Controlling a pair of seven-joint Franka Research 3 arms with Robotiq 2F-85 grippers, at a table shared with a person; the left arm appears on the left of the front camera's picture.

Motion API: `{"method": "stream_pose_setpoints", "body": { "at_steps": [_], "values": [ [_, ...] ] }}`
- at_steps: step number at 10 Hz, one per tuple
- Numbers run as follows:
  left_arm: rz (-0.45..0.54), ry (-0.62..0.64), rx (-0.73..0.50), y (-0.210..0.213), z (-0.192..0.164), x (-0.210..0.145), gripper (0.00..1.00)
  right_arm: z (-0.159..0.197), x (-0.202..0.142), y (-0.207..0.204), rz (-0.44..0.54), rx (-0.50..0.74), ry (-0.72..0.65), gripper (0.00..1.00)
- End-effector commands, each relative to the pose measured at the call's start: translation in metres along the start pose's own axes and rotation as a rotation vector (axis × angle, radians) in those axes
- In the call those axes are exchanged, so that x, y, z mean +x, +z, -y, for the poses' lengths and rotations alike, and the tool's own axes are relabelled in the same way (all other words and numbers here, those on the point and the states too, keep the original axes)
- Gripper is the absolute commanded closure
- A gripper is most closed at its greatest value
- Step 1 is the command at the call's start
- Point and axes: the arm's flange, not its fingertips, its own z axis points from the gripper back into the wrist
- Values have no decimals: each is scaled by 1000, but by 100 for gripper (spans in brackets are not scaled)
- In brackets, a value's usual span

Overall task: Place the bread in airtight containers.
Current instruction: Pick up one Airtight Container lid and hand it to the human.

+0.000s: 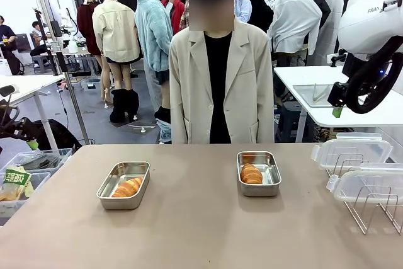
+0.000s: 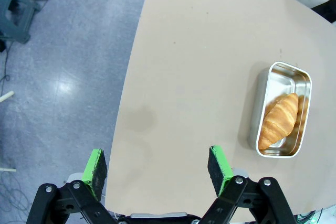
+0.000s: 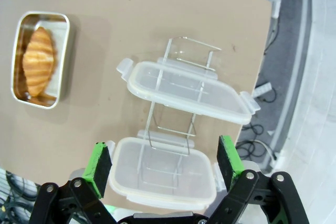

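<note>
Two steel airtight containers lie open on the table, the left container and the right container. Each holds one golden bread roll: the left bread and the right bread. In the left wrist view my left gripper hangs open high above the table's edge, well apart from the container and its bread. My right gripper is open above the two clear lids, with a container and bread off to one side.
The clear lids rest on a wire rack at the table's right edge. A person in a beige jacket stands at the far side. A bin of packets sits beyond the left edge.
</note>
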Motion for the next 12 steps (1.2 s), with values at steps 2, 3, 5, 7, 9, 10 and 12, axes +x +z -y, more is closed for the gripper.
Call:
{"method": "stream_pose_setpoints", "body": {
  "at_steps": [2, 3, 5, 7, 9, 10, 12],
  "values": [
    [-3, 2, 0, 1, -1, 0, 0, -8, -38, 11, -115, -48, 416, 0],
    [-3, 2, 0, 1, -1, 0, 0, -6, -45, 9, -174, -34, 560, 0],
    [-3, 2, 0, 1, -1, 0, 0, -1, -61, 0, -282, 74, 927, 0],
    [-3, 2, 0, 1, -1, 0, 0, -4, -76, -17, -320, 180, 1159, 0],
    [-3, 2, 0, 1, -1, 0, 0, -17, -86, -36, -232, 77, 1280, 0],
    [-3, 2, 0, 1, -1, 0, 0, -24, -89, -41, -247, 100, 1325, 0],
    [-3, 2, 0, 1, -1, 0, 0, -36, -92, -52, -258, 84, 1303, 0]
  ]
}}
